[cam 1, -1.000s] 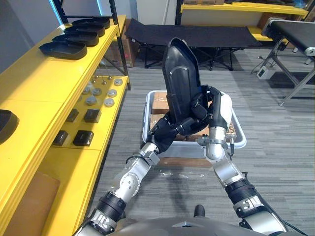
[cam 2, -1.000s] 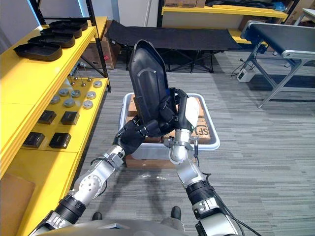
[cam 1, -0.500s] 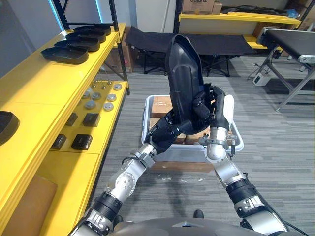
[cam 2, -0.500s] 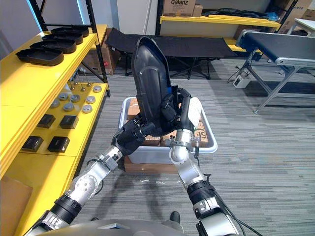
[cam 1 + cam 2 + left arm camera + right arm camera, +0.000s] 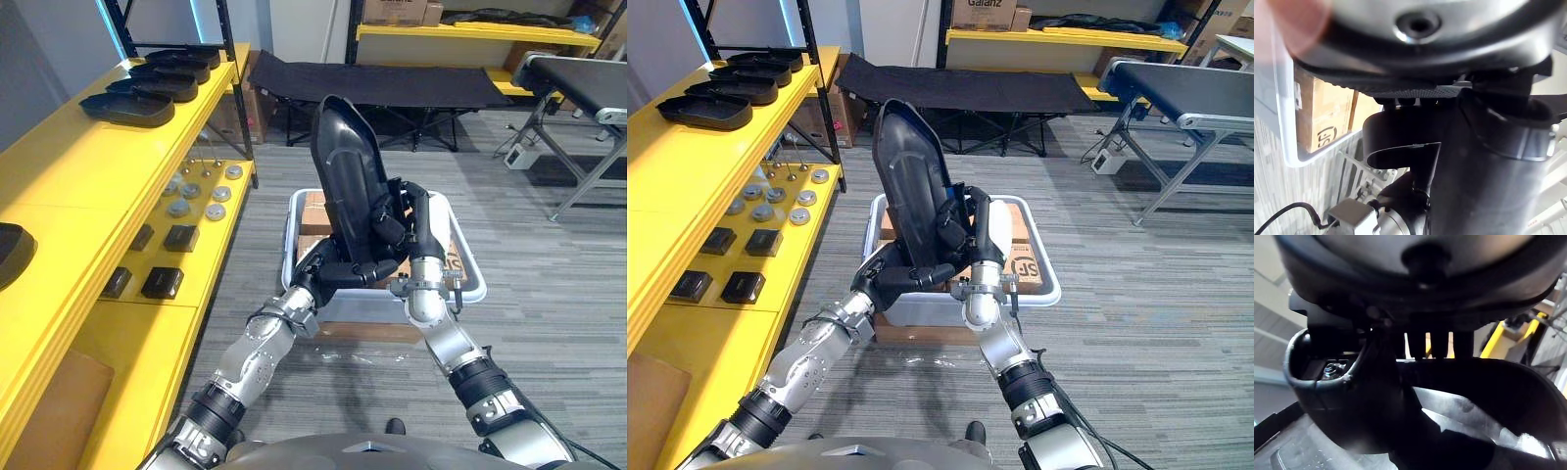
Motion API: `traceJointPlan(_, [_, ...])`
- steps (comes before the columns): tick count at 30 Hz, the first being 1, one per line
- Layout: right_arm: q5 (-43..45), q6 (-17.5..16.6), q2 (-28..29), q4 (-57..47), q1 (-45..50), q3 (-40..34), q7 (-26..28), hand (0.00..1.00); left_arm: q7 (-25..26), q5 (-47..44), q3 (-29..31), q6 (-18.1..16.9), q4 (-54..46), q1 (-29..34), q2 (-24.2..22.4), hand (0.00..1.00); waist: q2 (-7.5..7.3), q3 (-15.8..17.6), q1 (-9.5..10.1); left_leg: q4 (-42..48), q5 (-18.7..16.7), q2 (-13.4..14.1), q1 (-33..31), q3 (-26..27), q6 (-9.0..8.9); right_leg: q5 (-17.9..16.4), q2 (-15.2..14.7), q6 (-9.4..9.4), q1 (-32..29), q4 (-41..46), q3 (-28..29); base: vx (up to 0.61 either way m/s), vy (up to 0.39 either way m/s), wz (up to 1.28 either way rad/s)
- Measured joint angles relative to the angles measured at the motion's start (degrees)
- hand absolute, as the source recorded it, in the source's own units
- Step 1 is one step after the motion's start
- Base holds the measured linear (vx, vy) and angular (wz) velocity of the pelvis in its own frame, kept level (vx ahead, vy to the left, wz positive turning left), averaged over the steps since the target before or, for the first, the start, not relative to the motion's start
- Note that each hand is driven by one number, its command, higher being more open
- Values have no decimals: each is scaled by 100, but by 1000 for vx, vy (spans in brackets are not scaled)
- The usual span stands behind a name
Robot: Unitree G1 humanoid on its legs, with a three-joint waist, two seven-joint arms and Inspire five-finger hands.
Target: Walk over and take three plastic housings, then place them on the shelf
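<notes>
1. Housing (image 5: 348,176) hangs in the air over the bin (image 5: 921,309), and we hold it with only our right hand.
2. Our left hand (image 5: 338,272) keeps its fingers open at the bottom. Our right hand (image 5: 413,217) curls round the right edge.
3. Its long side stands almost straight up, with the top leaning a bit left.
4. The shelf (image 5: 88,166) is on our left, so our left hand is nearer.
5. It looks black, shiny and curved like a shell.
</notes>
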Motion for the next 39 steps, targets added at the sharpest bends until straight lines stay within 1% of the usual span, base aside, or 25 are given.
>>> traceJointPlan(3, [1, 0, 7, -19, 0, 151, 134, 0, 225, -33, 6, 10, 0, 11, -50, 100, 1, 0, 46, 0, -5, 0, 1, 0, 6, -1, 0, 0, 0, 0, 1, 0, 0, 0])
traceJointPlan(4, [1, 1, 9, -23, 0, 169, 140, 0, 242, -59, 6, 9, 0, 17, -55, 100, 1, 0, 60, 0, -5, 0, 2, -1, 6, -1, 0, 0, 0, 0, 1, 0, 0, 0])
traceJointPlan(5, [1, 1, 10, -44, 0, 214, 148, 0, 242, -298, 20, 9, 0, 42, -54, 100, 2, -1, 79, 0, -6, 0, 1, -3, 6, -1, 0, 0, 1, 0, 0, 0, 0, 0])
traceJointPlan(9, [1, -1, 66, -54, 0, 333, 156, 0, 285, -839, 57, 8, 0, 66, -54, 100, 3, 0, 74, 0, -9, -1, 2, -3, 4, -2, 0, -2, 1, 0, 0, 0, 0, 0])
traceJointPlan(20, [2, -3, 92, -53, 4, 472, 154, 0, 371, -1654, 122, -9, 28, 154, -66, 100, 8, 3, 66, 0, -14, -1, 8, 0, -7, -6, 0, -8, 1, 0, 1, 0, 0, 0])
traceJointPlan(21, [1, -3, 91, -53, 6, 510, 154, 0, 377, -1705, 132, -14, 35, 193, -76, 0, 8, 3, 70, 1, -15, -1, 8, 0, -7, -6, 0, -8, 1, 0, 1, 0, 0, 0])
traceJointPlan(26, [1, -2, 90, -51, 17, 547, 155, 0, 409, -1878, 124, -67, 101, 202, -94, 0, 9, 4, 97, 0, -15, -1, 11, -1, -8, -7, 0, -8, 6, 0, -1, 0, 0, 0])
traceJointPlan(31, [-3, -32, 107, -52, 17, 606, 181, 0, 941, -1880, 226, -300, 482, 202, -338, 0, 11, 5, 76, 0, -29, -1, 69, 30, -20, -10, 2, -11, 33, 0, 27, 0, 0, -3])
traceJointPlan(33, [-10, -111, 113, -58, 19, 777, 207, 0, 1308, -1879, 276, -495, 698, 202, -466, 0, 14, 7, 61, 0, -71, -1, 78, 42, 0, -12, 2, -12, 33, 0, 37, 0, 0, 0])
traceJointPlan(35, [-7, -111, 180, -57, 19, 802, 250, 0, 1492, -1871, 264, -595, 728, 202, -490, 0, 14, 8, 83, 0, -73, -1, 77, 41, -1, -12, 2, -13, 33, 0, 36, 0, 0, 0])
traceJointPlan(36, [0, -109, 221, -56, 19, 801, 261, 0, 1522, -1847, 238, -644, 728, 202, -490, 0, 14, 8, 86, 0, -73, -1, 77, 41, -1, -13, 2, -13, 33, 0, 36, 0, 0, 0])
traceJointPlan(39, [9, -56, 409, -55, 15, 776, 276, 0, 1668, -1606, 215, -963, 726, 201, -496, 0, 12, 8, 112, 0, -74, -1, 79, 39, 4, -14, 2, -14, 37, 0, 31, 0, 0, 0])
